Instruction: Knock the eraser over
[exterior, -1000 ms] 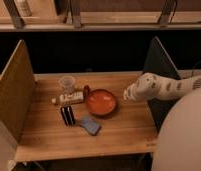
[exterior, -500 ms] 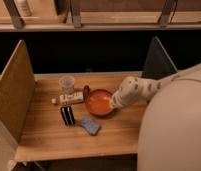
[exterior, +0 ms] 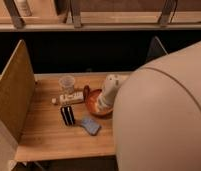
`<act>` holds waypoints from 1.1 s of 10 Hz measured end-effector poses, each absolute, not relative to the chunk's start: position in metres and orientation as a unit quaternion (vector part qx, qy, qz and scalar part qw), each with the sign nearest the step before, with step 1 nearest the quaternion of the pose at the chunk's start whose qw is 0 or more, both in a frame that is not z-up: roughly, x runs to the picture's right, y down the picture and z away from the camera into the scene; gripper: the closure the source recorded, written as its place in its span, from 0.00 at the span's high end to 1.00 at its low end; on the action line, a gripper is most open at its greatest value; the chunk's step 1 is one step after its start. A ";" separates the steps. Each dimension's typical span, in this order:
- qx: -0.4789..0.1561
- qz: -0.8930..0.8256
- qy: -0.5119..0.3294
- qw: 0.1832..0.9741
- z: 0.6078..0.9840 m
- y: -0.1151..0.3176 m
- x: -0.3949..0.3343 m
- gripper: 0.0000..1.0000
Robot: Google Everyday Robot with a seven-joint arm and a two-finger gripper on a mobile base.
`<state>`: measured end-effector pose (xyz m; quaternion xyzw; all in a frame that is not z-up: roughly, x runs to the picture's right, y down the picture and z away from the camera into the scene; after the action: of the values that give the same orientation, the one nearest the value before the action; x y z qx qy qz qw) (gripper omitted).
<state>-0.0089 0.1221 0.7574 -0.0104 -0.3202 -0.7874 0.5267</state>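
Eraser (exterior: 67,115) direction is what my coming move is turning on: the dark striped block is standing upright on the table (exterior: 44,145), its long axis vertical, to the left of the bowl (exterior: 92,108) as the camera sees it, a little nearer the camera and clear of the bowl's rim. My gripper (exterior: 103,104) is hanging over the bowl, so the eraser is sitting leftward from it, with the bowl's left rim lying between the two. I am working with one arm only, so there is no choosing which is nearer. I cannot tell whether the gripper is spread or pressed together. I am judging that a leftward sweep, meeting the block high on its side, would be tipping it flat. A white bottle (exterior: 71,98) is lying on its side just left of the bowl, a clear cup (exterior: 67,83) is standing left of the bowl and farther back, and a blue-grey pad (exterior: 89,125) is lying just in front of the bowl. The bottle is carrying a label, but I am reading no writing on it.
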 end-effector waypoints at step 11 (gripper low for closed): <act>0.011 -0.811 -0.371 0.453 0.754 0.140 -0.069 0.00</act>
<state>-0.0689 0.1398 0.7544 0.0109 -0.3706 -0.8106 0.4533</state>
